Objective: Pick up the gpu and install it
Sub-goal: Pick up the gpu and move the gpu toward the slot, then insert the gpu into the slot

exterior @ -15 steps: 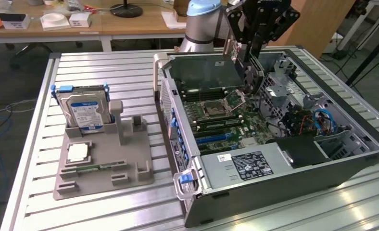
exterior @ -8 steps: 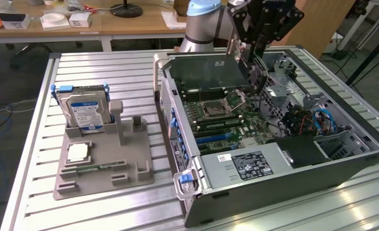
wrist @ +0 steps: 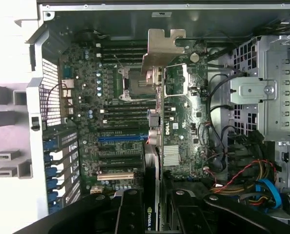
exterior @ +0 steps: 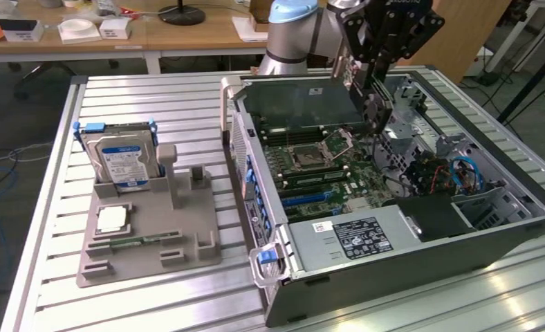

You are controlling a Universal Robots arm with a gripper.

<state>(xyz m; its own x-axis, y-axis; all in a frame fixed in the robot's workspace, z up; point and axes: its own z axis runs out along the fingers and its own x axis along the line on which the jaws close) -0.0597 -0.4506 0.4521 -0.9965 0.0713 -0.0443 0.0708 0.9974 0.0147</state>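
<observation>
Tool [wrist: 154, 207] clamps thin flat gpu [wrist: 157, 131], bent silver bracket [wrist: 163, 48].

Exterior view: high, oblique, looking down on the case [exterior: 411, 257] and surface [exterior: 143, 97]. Wrist view: close above the case, past the claw [wrist: 153, 200]; both share the motherboard [exterior: 339, 173].

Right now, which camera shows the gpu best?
The wrist view: the gpu sits close up, edge-on in the hand, silver bracket out front, over the motherboard. The exterior view shows it as a dark strip hanging from the hand above the open computer case.
</observation>
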